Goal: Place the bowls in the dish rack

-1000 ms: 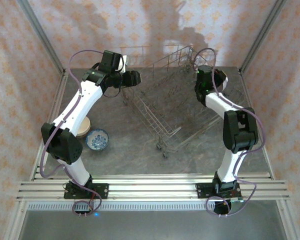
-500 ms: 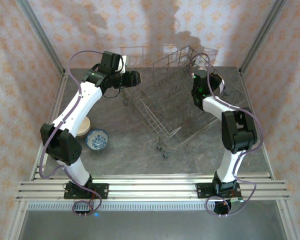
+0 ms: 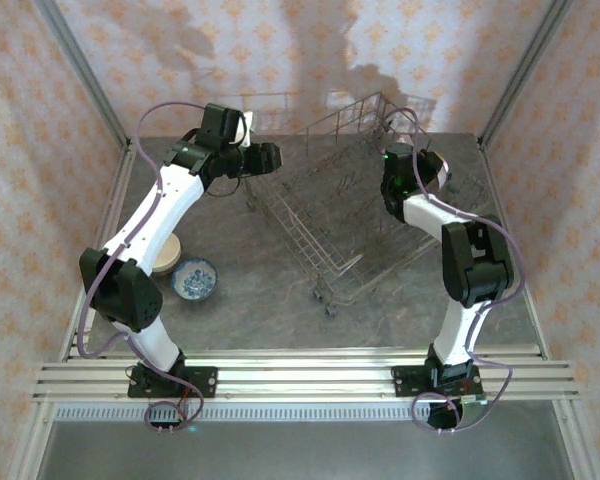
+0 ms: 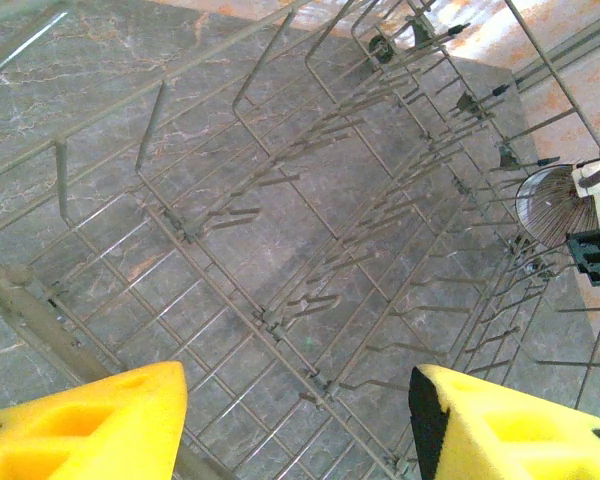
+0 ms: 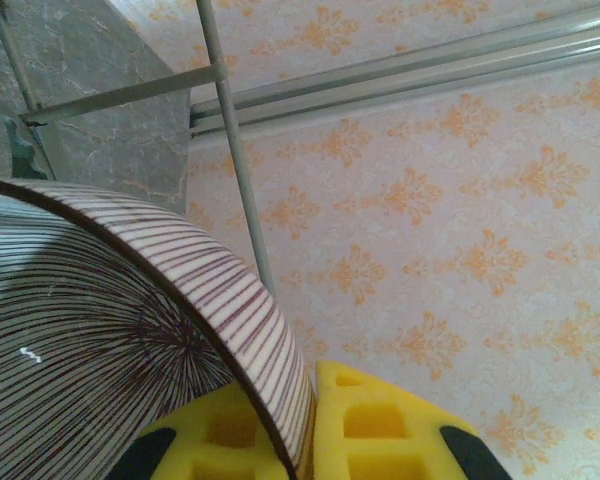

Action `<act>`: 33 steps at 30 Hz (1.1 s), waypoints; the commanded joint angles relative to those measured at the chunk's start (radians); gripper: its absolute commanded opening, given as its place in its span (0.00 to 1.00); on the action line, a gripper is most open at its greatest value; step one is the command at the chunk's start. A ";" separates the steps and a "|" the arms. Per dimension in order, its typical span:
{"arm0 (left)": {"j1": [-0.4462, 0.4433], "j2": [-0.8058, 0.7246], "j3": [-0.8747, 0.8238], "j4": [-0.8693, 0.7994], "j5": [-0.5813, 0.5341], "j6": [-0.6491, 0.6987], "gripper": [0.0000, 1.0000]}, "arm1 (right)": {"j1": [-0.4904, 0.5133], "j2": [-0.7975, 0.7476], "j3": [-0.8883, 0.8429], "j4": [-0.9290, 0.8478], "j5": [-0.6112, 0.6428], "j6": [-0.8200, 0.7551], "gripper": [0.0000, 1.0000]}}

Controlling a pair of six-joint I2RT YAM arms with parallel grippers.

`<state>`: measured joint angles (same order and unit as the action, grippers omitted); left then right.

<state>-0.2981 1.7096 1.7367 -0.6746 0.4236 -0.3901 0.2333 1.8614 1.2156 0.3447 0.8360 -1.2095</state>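
Left of the dish rack, closest to the arm bases, a blue-patterned bowl and a cream bowl sit on the table. The cream one is partly under the left arm. Bare table lies between them and the rack's near corner.

The left arm stretches up to the rack's far-left edge. The left gripper hangs over the rack's tines, jaws apart and empty.

The right arm folds toward the rack's far-right wall, with the right gripper clamped on the rim of a striped bowl. Whether that bowl is inside the wires cannot be told.
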 commanded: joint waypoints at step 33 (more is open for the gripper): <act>0.010 -0.020 0.017 -0.017 0.024 0.004 0.60 | -0.031 0.120 0.130 -0.371 0.005 0.294 0.00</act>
<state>-0.2924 1.7073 1.7313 -0.6682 0.4351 -0.3908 0.2253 1.9438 1.3323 0.0643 0.8425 -0.9970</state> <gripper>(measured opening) 0.604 0.073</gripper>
